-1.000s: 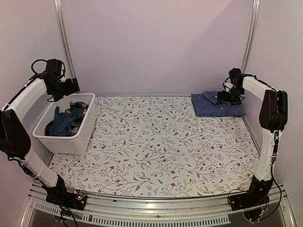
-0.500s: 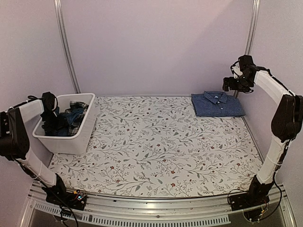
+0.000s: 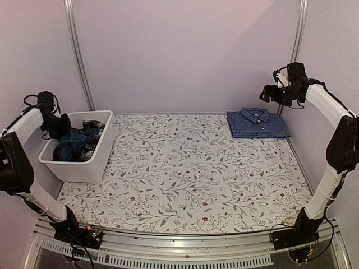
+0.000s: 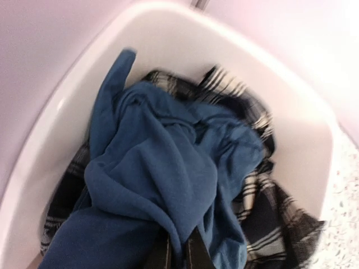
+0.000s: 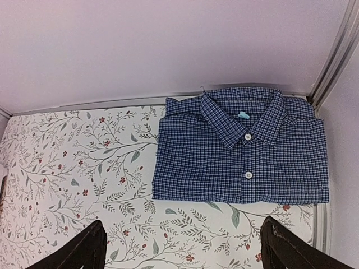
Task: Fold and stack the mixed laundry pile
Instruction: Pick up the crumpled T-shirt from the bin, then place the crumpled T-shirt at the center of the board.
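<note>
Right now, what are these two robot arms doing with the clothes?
The left gripper is down in the white tub, pinched shut on the dark blue T-shirt, which lies bunched on top of a black-and-white plaid piece. The right gripper is open, holds nothing and hovers above the checked shirt. That shirt lies neatly folded at the far right corner of the floral tablecloth. So one garment is folded, and two are in the tub, not yet folded.

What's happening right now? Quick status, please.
Left pincer shut on blue T-shirt in white tub. Right pincer open, in the air near folded checked shirt. Plaid piece bunched under T-shirt, might drag along.
</note>
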Action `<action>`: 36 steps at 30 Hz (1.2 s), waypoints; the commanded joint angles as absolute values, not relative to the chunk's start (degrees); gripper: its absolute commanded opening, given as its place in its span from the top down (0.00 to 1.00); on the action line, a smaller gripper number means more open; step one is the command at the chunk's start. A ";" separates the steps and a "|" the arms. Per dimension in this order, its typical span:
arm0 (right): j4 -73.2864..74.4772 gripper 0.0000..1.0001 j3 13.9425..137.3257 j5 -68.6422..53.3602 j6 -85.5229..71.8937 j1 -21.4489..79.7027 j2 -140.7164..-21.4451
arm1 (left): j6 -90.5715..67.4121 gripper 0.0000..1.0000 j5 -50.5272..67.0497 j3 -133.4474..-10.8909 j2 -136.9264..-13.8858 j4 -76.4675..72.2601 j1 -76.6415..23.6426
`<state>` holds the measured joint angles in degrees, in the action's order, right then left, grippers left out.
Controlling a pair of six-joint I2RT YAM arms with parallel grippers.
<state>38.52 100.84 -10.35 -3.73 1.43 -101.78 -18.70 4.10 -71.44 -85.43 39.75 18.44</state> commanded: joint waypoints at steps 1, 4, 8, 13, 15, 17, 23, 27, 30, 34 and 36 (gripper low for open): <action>33.14 0.04 97.15 -18.89 -6.22 1.22 -96.99 | -16.87 1.00 15.00 -83.91 -82.34 34.09 18.34; 31.63 0.02 95.95 -22.39 -7.38 1.18 -96.08 | -20.35 1.00 22.41 -90.24 -83.92 30.10 16.89; 31.42 0.02 95.89 -26.60 -8.25 1.23 -96.69 | -26.79 1.00 26.00 -95.38 -83.22 18.24 11.80; 29.11 0.02 94.36 -31.45 -9.47 1.23 -96.47 | -26.12 1.00 31.91 -117.18 -92.77 18.68 -1.19; 28.27 0.01 93.69 -32.54 -9.96 1.21 -96.21 | -25.75 1.00 34.44 -124.90 -97.26 19.26 -7.16; 28.02 0.02 93.50 -33.34 -10.27 1.23 -96.14 | -25.33 1.00 36.53 -130.88 -101.92 19.93 -13.67; 28.25 0.01 92.38 -35.23 -9.72 1.23 -95.92 | -24.11 1.00 43.82 -127.65 -105.54 18.25 -24.14; 29.51 0.02 91.77 -35.17 -8.78 1.19 -95.61 | -22.68 0.82 39.77 -111.24 -101.97 20.34 -24.11; 31.06 0.02 90.85 -36.81 -7.54 1.20 -95.55 | -26.55 0.25 31.42 -91.06 -95.04 17.86 -17.20; 32.74 0.05 87.68 -39.20 -6.65 2.05 -95.54 | -19.67 0.00 22.99 -81.73 -90.24 20.66 -15.75; 33.59 0.06 86.18 -39.78 -5.62 3.37 -95.53 | -16.12 0.00 22.40 -79.75 -89.33 22.15 -17.70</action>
